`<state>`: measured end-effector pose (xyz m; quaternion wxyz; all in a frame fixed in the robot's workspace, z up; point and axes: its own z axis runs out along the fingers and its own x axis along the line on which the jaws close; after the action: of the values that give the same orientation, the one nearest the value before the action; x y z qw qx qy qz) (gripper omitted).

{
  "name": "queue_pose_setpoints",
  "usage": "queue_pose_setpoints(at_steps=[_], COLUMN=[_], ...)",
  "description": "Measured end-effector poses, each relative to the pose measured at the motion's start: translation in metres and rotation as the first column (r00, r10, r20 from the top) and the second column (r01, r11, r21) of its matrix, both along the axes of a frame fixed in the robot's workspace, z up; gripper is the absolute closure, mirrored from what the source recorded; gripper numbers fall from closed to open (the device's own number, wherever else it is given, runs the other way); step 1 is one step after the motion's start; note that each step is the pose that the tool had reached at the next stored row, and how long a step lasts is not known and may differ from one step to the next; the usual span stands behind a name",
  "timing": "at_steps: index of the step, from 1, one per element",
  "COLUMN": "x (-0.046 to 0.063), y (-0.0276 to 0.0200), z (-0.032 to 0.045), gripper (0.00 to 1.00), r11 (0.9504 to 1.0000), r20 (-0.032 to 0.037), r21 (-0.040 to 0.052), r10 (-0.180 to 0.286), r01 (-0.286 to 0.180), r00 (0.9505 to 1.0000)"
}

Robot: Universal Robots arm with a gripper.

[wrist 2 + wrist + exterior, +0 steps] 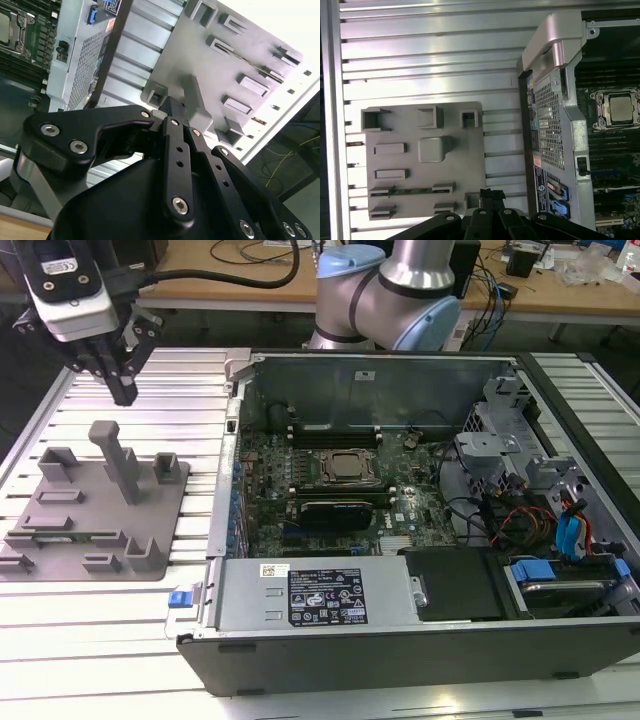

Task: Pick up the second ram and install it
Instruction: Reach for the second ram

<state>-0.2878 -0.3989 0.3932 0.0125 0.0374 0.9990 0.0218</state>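
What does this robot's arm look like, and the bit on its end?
The arm is a chunky silver-grey tube with pale blue caps on its joints. Its end effector is black, with jointed fingers pinned by shiny screws. Above it sits a white-and-black box, and a thick black cable runs off from there.

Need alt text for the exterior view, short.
The arm's gripper hangs shut and empty above a grey fixture plate on the slatted table, at the exterior view's left. A thin green ram stick lies between blocks on the plate. At the exterior view's right, an open computer case shows its motherboard.
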Motion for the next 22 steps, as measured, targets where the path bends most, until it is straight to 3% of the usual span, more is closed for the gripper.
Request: queue_pose_setpoints(at_steps=[22], x=[-0.071], y=[0.0], z=[-0.0001], gripper=[0.92], r11=[1.0], r20=[0.0], r21=[0.0], r10=[0.0], r01=[0.0], r00=[1.0])
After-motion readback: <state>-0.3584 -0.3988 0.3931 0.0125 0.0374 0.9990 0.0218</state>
